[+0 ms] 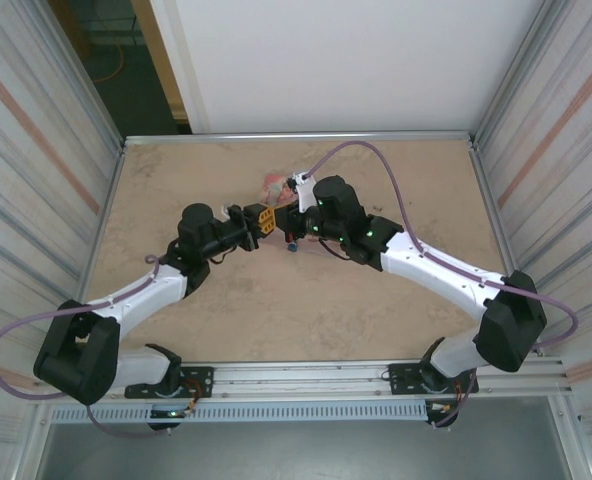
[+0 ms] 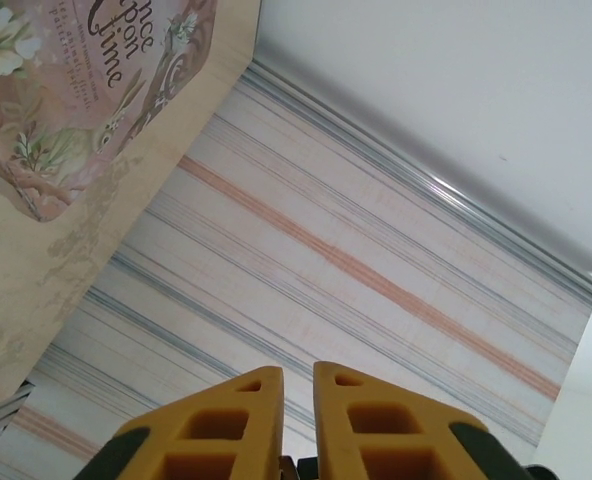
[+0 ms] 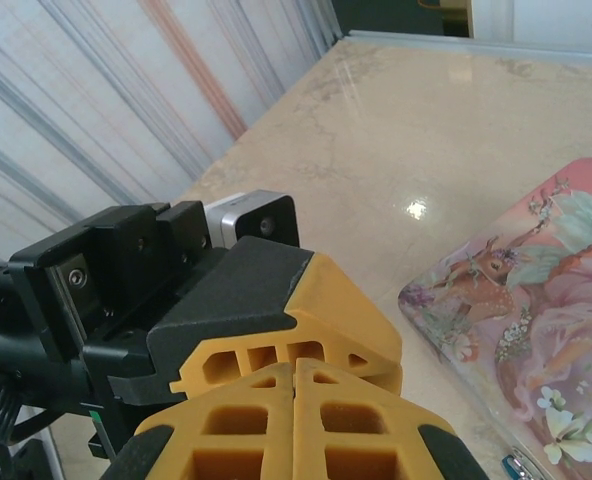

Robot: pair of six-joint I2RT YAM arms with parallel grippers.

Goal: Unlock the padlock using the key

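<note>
My left gripper (image 1: pixel 267 220) and right gripper (image 1: pixel 289 222) meet tip to tip above the middle of the table. In the right wrist view my right gripper (image 3: pixel 294 366) is shut, its tips pressed against the side of the left gripper's yellow fingers (image 3: pixel 348 312). Nothing shows between the right pads. My left gripper (image 2: pixel 298 372) keeps a narrow slit between its fingers, with a small grey and dark piece low in it that I cannot identify. A tiny blue and silver thing, apparently the padlock (image 1: pixel 289 243) (image 3: pixel 519 466), sits just below the grippers. The key is hidden.
The pink illustrated tin (image 1: pixel 274 185) (image 3: pixel 536 350) (image 2: pixel 71 90) lies flat on the table just behind the grippers. Striped walls enclose the table (image 1: pixel 206 320) on both sides, and a white wall stands at the back.
</note>
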